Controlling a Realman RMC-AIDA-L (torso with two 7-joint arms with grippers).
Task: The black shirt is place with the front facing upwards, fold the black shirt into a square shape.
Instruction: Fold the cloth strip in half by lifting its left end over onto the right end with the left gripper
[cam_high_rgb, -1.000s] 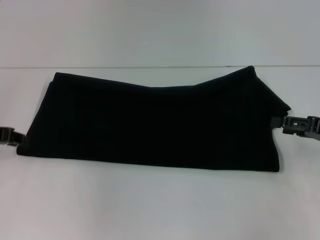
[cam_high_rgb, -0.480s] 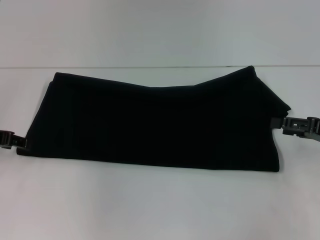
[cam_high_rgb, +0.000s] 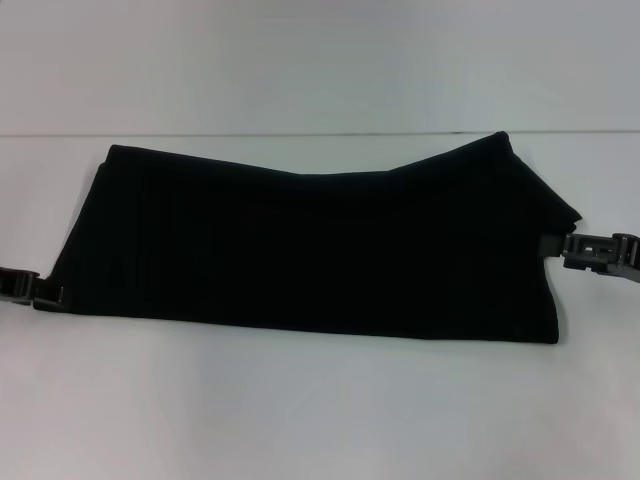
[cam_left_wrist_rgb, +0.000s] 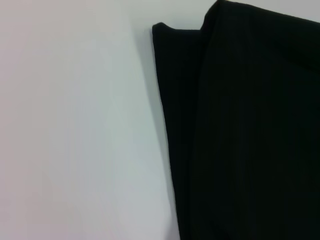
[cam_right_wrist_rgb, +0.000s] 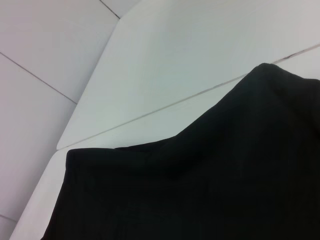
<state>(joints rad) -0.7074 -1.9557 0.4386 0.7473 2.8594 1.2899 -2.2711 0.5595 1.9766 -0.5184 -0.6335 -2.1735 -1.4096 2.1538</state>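
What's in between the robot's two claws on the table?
In the head view, only the folded black cloth shirt stretches between the left gripper and the right gripper, lying on the white table.

The black shirt (cam_high_rgb: 310, 245) is showing plain black all over, with no lettering or pattern visible. The bench (cam_high_rgb: 300, 410) is showing white. The left gripper (cam_high_rgb: 45, 293) and right gripper (cam_high_rgb: 565, 248) are showing dark grey.
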